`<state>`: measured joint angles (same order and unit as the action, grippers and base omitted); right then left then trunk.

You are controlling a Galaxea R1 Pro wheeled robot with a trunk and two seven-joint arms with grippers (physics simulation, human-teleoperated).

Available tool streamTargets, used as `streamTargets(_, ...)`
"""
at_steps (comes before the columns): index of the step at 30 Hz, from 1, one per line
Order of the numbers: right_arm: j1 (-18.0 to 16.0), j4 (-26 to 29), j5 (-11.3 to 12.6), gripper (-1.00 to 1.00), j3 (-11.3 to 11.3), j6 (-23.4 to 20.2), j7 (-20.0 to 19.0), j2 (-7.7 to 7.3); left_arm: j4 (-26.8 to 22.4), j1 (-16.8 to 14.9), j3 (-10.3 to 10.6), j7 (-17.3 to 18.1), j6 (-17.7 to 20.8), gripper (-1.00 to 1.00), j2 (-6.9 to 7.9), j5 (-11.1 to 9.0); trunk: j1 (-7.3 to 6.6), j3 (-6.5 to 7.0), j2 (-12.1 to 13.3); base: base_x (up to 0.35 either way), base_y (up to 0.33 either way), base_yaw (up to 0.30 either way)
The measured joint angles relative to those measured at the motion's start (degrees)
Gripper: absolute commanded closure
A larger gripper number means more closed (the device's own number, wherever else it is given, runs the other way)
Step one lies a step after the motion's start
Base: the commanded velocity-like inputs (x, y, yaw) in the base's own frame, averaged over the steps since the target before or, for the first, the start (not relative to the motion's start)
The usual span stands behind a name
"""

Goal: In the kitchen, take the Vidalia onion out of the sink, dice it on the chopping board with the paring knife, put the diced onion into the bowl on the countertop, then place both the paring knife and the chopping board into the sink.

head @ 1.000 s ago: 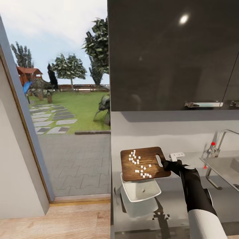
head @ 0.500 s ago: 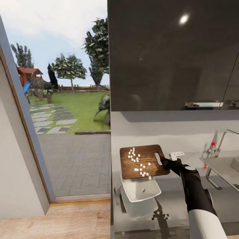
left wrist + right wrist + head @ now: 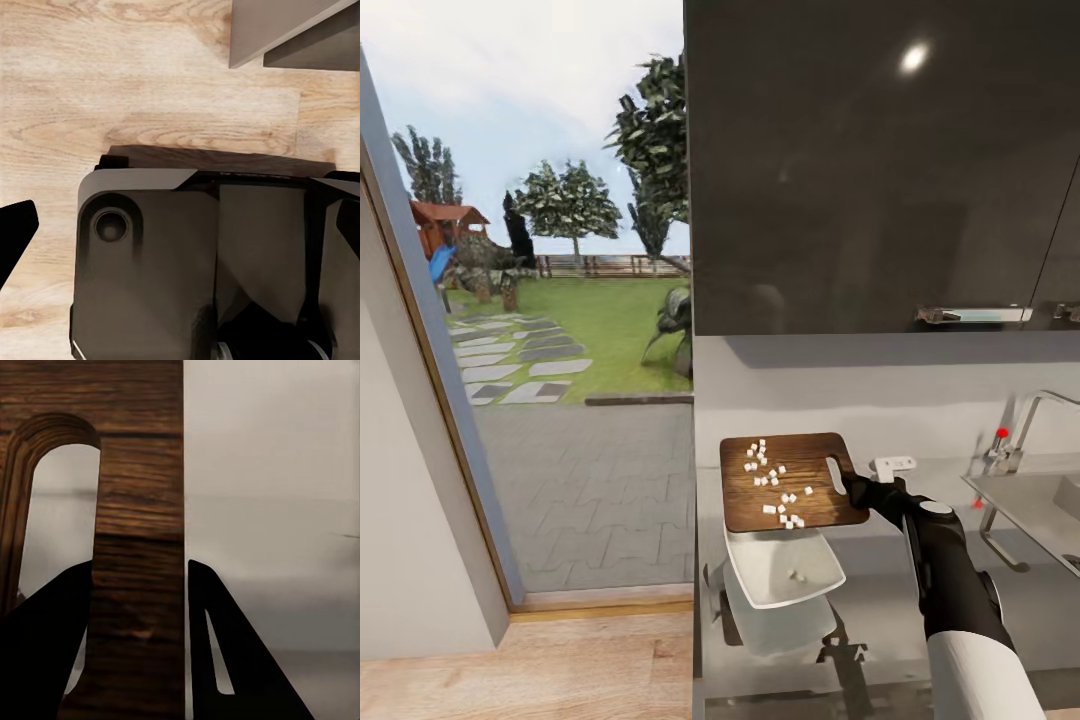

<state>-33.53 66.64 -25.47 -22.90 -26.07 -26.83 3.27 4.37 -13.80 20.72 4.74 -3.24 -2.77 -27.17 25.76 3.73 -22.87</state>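
My right gripper (image 3: 857, 490) is shut on the handle end of the brown chopping board (image 3: 790, 483) and holds it tilted above the white bowl (image 3: 780, 568) on the grey countertop (image 3: 880, 600). Several white cubes of diced onion (image 3: 775, 482) lie scattered on the board, and a couple (image 3: 796, 574) lie in the bowl. In the right wrist view the black fingers (image 3: 45, 645) clamp the board's edge (image 3: 139, 510) beside its slot. The sink (image 3: 1040, 505) with its tap (image 3: 1015, 430) is at the right. The paring knife is out of view. My left gripper (image 3: 180, 225) hangs open over the wood floor.
A glossy black upper cabinet (image 3: 880, 160) hangs over the counter. The counter ends at its left edge (image 3: 697, 560), beside an open doorway to a garden (image 3: 560, 300). A small white object (image 3: 893, 464) lies behind the gripper. The robot's dark base (image 3: 150, 270) is under the left gripper.
The board has shifted slightly up and to the left over the bowl. The onion cubes have slid along it, and another one has dropped into the bowl.
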Motion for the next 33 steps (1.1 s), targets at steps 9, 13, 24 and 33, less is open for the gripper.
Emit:
streamTargets(9, 0.0, 0.0, -0.06, 1.0, -0.07, 2.15, 0.0, -0.09, 0.0, 0.0, 0.0, 0.0, -0.02, -1.0, 0.0, 0.0, 0.0, 0.0, 0.0, 0.0, 0.0, 0.0)
streamTargets(13, 0.0, -0.05, -0.1, 1.0, -0.13, 2.76, 0.0, -0.13, 0.0, 0.0, 0.0, 0.0, -0.01, -1.0, 0.0, 0.0, 0.0, 0.0, 0.0, 0.0, 0.0, 0.0)
streamTargets(24, -0.02, -0.9, -0.39, 1.0, -1.5, 6.54, -0.12, -0.68, -0.01, 0.01, 0.0, 0.0, -0.01, -1.0, 0.0, -0.01, 0.0, 0.01, -0.01, 0.0, 0.0, 0.0)
streamTargets(33, 0.0, -2.22, -0.09, 1.0, -4.07, 8.94, -0.31, -1.13, 0.0, 0.0, 0.0, 0.0, -0.02, -1.0, 0.0, 0.0, 0.0, 0.0, 0.0, 0.0, 0.0, 0.0)
